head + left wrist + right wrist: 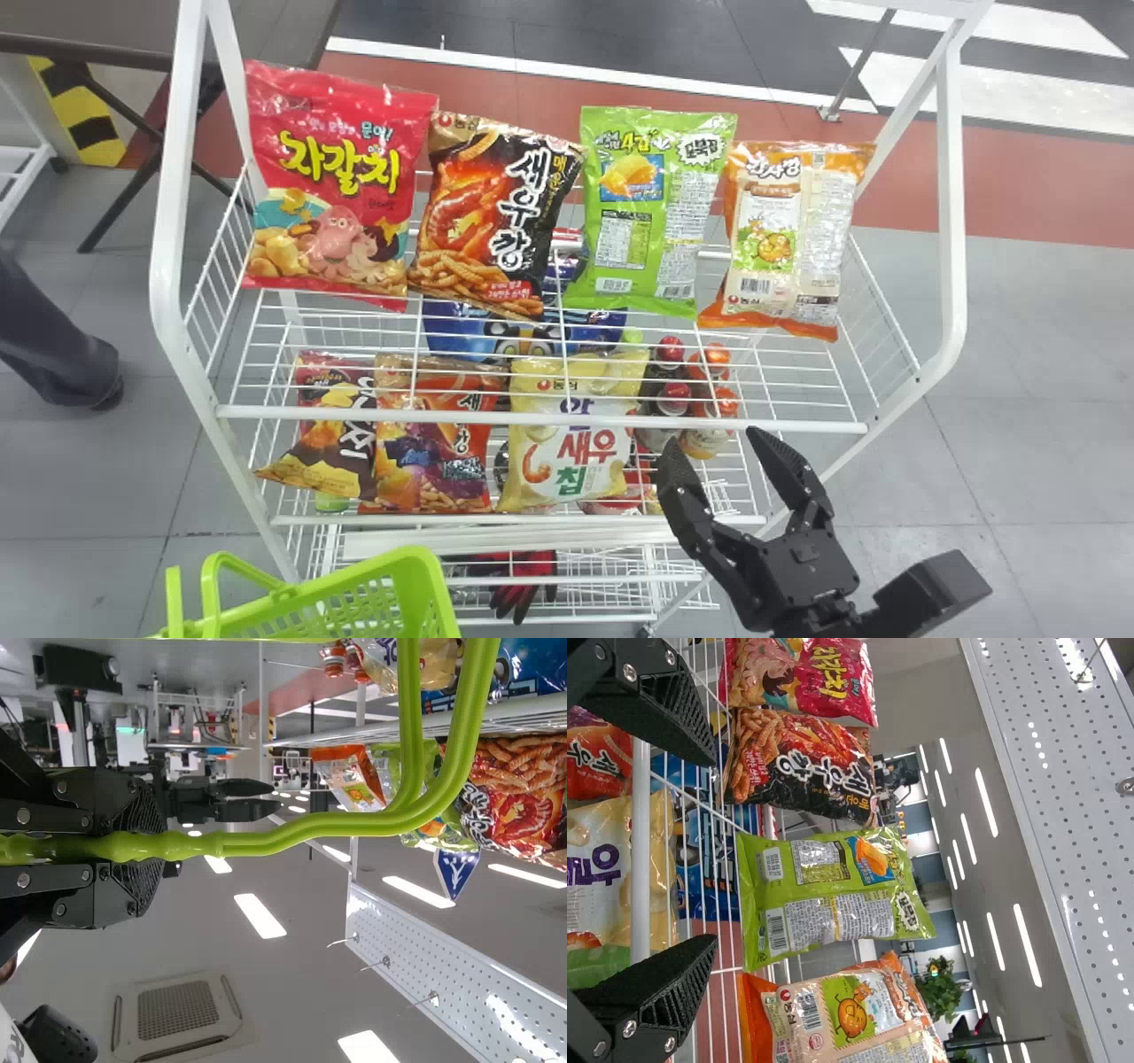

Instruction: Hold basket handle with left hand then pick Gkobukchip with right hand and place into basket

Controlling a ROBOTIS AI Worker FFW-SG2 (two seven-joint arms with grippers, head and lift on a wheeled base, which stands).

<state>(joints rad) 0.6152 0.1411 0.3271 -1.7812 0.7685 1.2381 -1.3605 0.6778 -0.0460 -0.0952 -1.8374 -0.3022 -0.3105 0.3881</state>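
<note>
Handle (310, 825) sits pinched in the left gripper (142, 844), presumably to steady the basket (428, 585), lower left; the right gripper (711, 436), lower right, is spread, apparently to take the Gkobukchip bag (651, 213), upper centre.

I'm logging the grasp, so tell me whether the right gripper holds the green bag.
No, the green bag stands between the black bag and the orange bag, apart from the open right gripper.
</note>
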